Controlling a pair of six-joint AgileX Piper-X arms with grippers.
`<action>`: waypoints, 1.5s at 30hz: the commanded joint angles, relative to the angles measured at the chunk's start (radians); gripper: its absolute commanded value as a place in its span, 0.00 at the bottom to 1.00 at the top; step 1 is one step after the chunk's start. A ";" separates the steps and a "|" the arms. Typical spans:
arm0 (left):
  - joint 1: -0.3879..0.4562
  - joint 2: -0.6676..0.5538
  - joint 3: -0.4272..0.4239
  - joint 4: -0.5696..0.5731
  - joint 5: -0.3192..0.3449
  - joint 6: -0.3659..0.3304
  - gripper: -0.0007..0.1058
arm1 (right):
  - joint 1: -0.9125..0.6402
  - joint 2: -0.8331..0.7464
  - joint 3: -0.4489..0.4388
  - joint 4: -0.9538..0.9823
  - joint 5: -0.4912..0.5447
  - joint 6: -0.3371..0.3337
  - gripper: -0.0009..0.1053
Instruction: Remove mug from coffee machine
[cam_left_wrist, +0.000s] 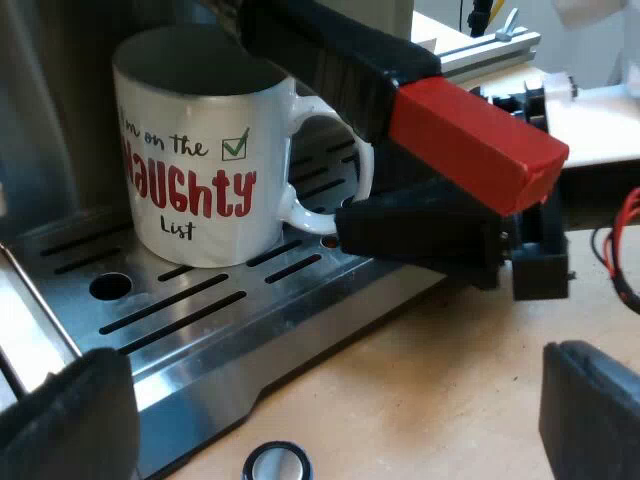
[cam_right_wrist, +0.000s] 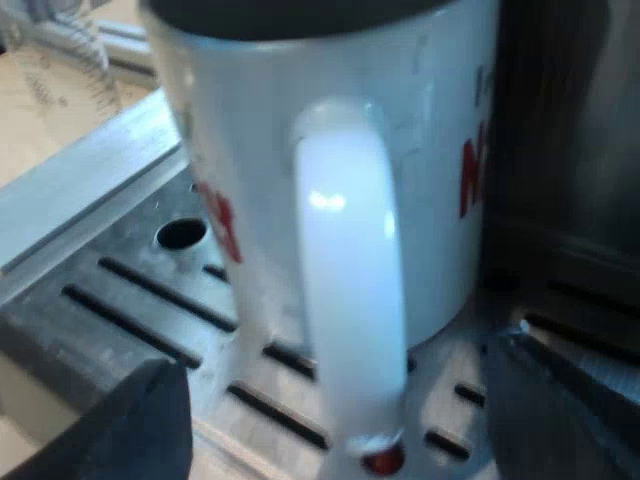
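Mug (cam_left_wrist: 200, 150), handle (cam_right_wrist: 350, 280) ungripped between wide-spread fingers (cam_right_wrist: 130, 425) of right hand (cam_right_wrist: 345, 420); left hand (cam_left_wrist: 325, 420) likewise spread, empty.

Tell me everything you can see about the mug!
The mug is white and shiny, like ceramic, with "I'm on the NAUGHTY List" in dark and red letters and a green tick box. It stands upright on the machine's slotted metal drip tray. Its looped handle faces my right gripper, whose open fingers sit either side without touching.

Dark right gripper with red end (cam_left_wrist: 440, 125), small black-rimmed ring (cam_left_wrist: 277, 463) lying on wooden table (cam_left_wrist: 430, 400)
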 joint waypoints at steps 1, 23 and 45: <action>-0.003 0.004 -0.002 -0.017 0.005 -0.010 0.78 | 0.002 0.012 -0.014 -0.063 0.005 0.000 0.60; -0.003 0.004 -0.002 -0.017 0.005 -0.010 0.78 | 0.002 0.110 -0.135 -0.067 0.005 0.010 0.51; -0.003 0.004 -0.002 -0.025 0.005 -0.010 0.78 | 0.079 0.059 -0.135 0.092 0.100 0.010 0.01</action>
